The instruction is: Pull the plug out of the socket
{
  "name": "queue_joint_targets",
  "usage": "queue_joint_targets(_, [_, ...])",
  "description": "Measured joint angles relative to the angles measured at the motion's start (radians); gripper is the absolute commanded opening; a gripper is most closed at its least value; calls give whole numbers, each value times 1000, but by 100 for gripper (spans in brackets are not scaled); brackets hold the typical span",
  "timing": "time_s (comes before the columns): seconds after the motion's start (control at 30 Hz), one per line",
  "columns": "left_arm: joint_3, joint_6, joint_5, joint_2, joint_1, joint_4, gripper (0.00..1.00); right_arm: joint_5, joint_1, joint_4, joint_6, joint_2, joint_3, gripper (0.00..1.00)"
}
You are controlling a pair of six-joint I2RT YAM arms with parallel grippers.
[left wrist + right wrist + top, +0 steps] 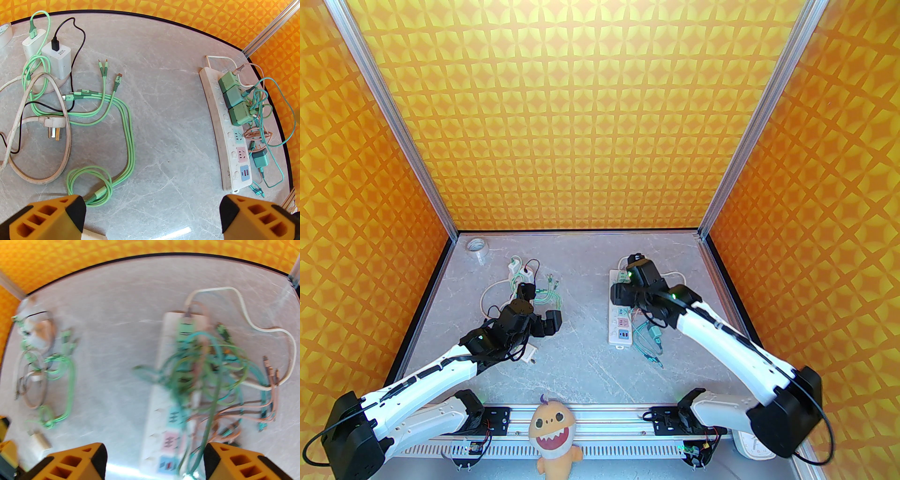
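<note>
The socket [620, 323] lies on the right half of the surface [581, 337], running near to far. Three green plugs [234, 98] sit side by side in its far end, and a fourth green plug [259, 159] lies loose just beside it among tangled cables [260, 110]. The right end effector [628, 277] hangs over the socket's far part, jaws wide. The left end effector [152, 218], also wide and holding nothing, is over the left cable pile [121, 121]

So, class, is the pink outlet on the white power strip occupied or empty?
Empty: the pink outlet on the socket shows bare holes; three green plugs sit farther along.
</note>
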Motion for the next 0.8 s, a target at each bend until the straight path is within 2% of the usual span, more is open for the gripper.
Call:
queue_joint_targets(0.2, [0, 0, 0, 0, 0, 13, 99, 8, 159, 31, 92, 63, -12, 72])
queue_joint_targets(0.37, [0, 0, 0, -8, 0, 13, 99, 10, 182, 84, 134, 205, -29, 72])
queue_joint_targets(0.47, [0, 0, 0, -28, 0, 13, 99, 10, 154, 117, 143, 252, -44, 72])
queue_joint_targets(0.8, [0, -1, 0, -47, 0, 13, 99, -13, -41, 220, 134, 324, -77, 71])
